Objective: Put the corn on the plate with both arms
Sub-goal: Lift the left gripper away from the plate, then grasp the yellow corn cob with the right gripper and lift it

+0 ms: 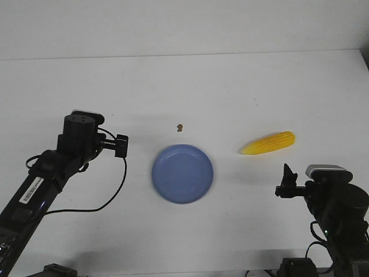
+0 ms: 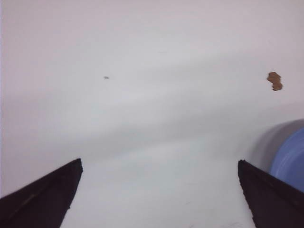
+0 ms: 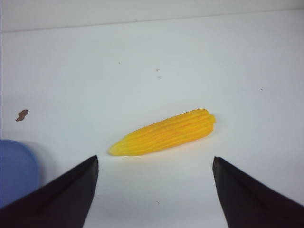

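The yellow corn (image 1: 268,143) lies on the white table to the right of the blue plate (image 1: 183,173), its pointed end toward the plate. In the right wrist view the corn (image 3: 164,132) lies just beyond my open, empty right gripper (image 3: 155,159). In the front view the right gripper (image 1: 286,180) is near the table's front right, short of the corn. My left gripper (image 1: 120,145) is left of the plate, open and empty (image 2: 160,162). The plate's edge shows in the left wrist view (image 2: 290,159) and in the right wrist view (image 3: 16,168).
A small brown speck (image 1: 180,126) lies on the table just behind the plate; it also shows in the left wrist view (image 2: 274,80) and the right wrist view (image 3: 22,115). The table's far edge meets a white wall.
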You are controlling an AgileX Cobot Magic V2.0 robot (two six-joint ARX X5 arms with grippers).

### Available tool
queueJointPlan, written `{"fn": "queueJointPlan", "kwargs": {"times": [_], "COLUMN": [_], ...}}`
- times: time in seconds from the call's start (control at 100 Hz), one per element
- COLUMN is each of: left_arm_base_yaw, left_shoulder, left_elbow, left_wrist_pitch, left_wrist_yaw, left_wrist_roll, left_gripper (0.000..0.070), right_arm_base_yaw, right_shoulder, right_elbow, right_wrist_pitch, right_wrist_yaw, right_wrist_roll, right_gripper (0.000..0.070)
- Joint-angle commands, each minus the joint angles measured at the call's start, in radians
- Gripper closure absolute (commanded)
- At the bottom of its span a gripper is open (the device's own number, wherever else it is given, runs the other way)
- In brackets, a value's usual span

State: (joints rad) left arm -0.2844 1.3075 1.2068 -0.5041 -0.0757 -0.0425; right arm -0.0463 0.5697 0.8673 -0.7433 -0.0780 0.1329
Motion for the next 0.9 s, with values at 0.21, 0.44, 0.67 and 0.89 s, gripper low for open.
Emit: {"fn": "queueJointPlan", "kwargs": {"times": [0.21,0.44,0.67,0.89], "left_arm_base_yaw": [0.084,0.095,0.094,0.094], "left_shoulder": [-0.087,-0.088,-0.088,-0.088], "left_elbow": [-0.154,-0.171,-0.171,-0.171], "left_wrist_pitch": [0.035,0.065,0.079,0.080], "left_wrist_yaw": [-0.002,0.030,0.076,0.076], "left_wrist_roll": [-0.033,-0.053,-0.052,-0.053], "left_gripper": [0.0000,0.0000,0.0000,0.0000], "right_arm_base_yaw": [0.001,0.000,0.000,0.001], "right_shoulder": [0.063,0.270,0.544,0.716], "right_elbow": [0.018,0.018,0.018,0.018], "right_wrist_pitch": [0.034,0.192,0.282,0.403], "right_wrist_yaw": [0.138,0.176,0.150,0.098], "right_wrist_roll": [0.153,0.320,0.567,0.664], "right_gripper": [0.0134,0.0080,0.0000,0.0000]}}
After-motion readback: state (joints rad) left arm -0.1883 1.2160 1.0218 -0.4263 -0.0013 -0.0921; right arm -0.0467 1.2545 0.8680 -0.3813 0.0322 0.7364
